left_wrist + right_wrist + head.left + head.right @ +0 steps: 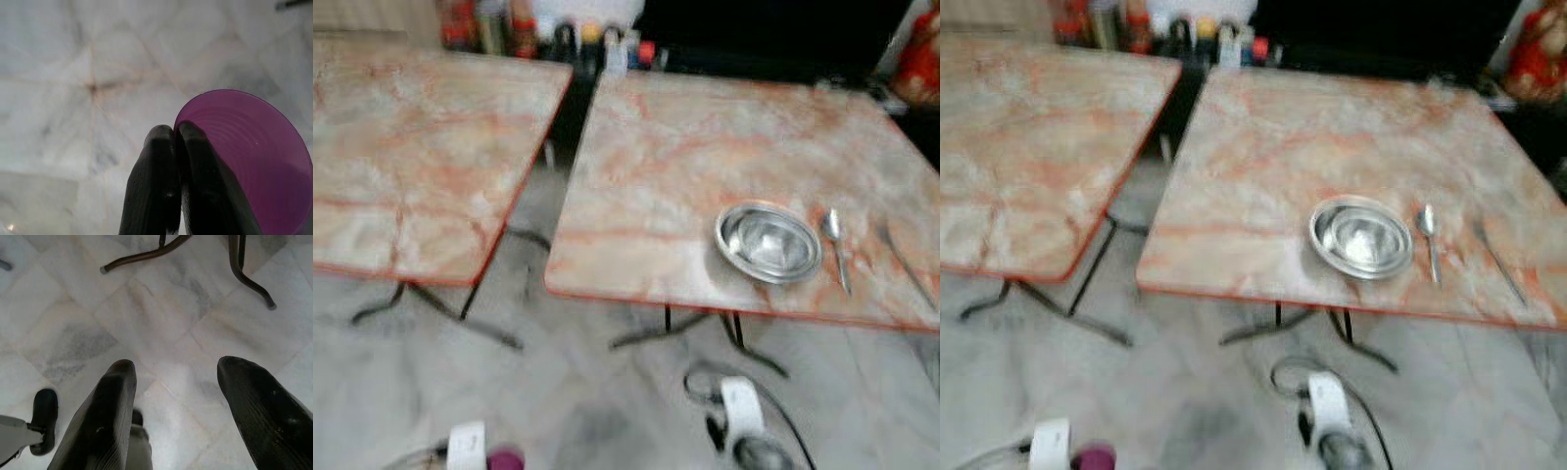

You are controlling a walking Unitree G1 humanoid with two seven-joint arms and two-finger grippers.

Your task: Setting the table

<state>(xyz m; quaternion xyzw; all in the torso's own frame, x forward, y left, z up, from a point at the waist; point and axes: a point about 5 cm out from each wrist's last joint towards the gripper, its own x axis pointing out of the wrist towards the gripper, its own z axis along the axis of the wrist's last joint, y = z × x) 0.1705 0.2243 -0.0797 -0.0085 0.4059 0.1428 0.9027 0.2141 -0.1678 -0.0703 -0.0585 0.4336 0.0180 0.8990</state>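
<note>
Near the front edge of the right-hand table point(705, 147), on its pink-veined marble top: two nested steel bowls point(768, 242), a spoon point(836, 247) just beside them on the right with its bowl end pointing away from the edge, and further right a slim piece of cutlery point(906, 262) (too blurred to name). Low at the left, above the floor: the left gripper point(174, 147), fingers point(154, 186) pressed together on the rim of a purple cup point(259, 166), one finger inside the rim and one outside, mouth of the cup tipped toward the wrist camera. Low at the right: the right gripper point(176, 396), fingers spread wide apart, holding nothing, hanging over pale marble floor point(161, 323) tiles with dark table legs point(146, 254) beyond. Left of the set table, across a narrow gap: a second table point(421, 147) with the same marble top and red edging. Behind the gap, against the dark background: a row of bottles and jars point(558, 37), blurred.
</note>
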